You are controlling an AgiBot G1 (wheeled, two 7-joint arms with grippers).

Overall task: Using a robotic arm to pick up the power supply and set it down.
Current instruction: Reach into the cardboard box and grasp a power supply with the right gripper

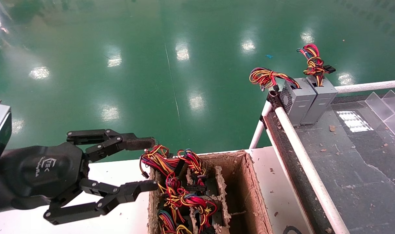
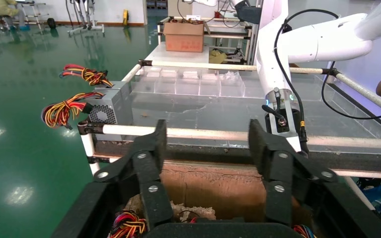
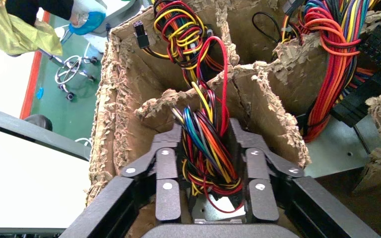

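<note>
Our right gripper (image 3: pixel 208 163) closes on a supply's wires (image 3: pixel 206 144) inside the box (image 3: pixel 124 94); lifting and placing remain. Our left gripper (image 1: pixel 145 164) hovers open beside it.

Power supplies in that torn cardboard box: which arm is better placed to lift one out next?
Right. The right gripper straddles the coloured wire bundle of a grey metal power supply inside the brown cardboard box; the left gripper hangs open beside it.

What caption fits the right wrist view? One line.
Right gripper fingers straddle a power supply's wire bundle inside the cardboard box.
</note>
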